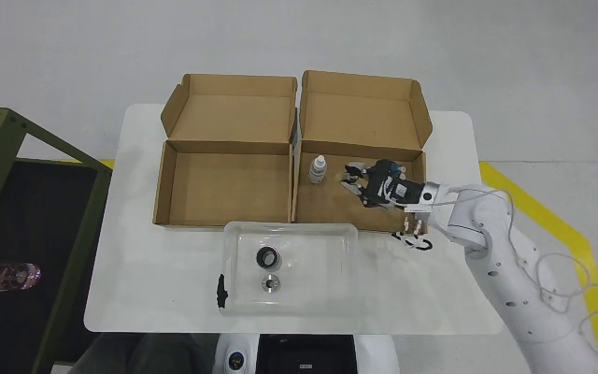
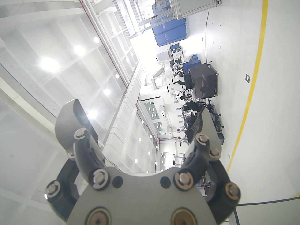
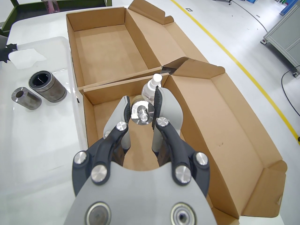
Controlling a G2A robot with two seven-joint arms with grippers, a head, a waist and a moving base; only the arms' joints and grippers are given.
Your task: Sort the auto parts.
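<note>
Placement, seemingly: pinching round metal part point(image 3: 140, 115) in right gripper point(image 3: 142, 99), fingers narrowed onto it, hovering over cardboard box point(image 3: 222, 129) just beside bottle point(image 3: 156, 78); lowering gently, steering clear of bottle before releasing; keeping left gripper point(image 2: 138, 115) fingers spread wide, empty

The left cardboard box point(image 1: 224, 187) and the right cardboard box point(image 1: 327, 208) are plain brown, the table point(image 1: 140, 234) white, and the plastic tray point(image 1: 245, 234) clear. The linear bearing point(image 3: 48, 86) is dark grey, the steel bushing point(image 3: 26, 98) a lighter grey, the stepped metal part point(image 3: 141, 115) bright silver, and the spray bottle point(image 1: 319, 169) clear with a white cap. The right gripper point(image 3: 142, 101) is silver-grey with black ribbed pads point(image 3: 157, 101), and a yellow line point(image 1: 533, 201) marks the pale grey floor point(image 1: 523, 75).
</note>
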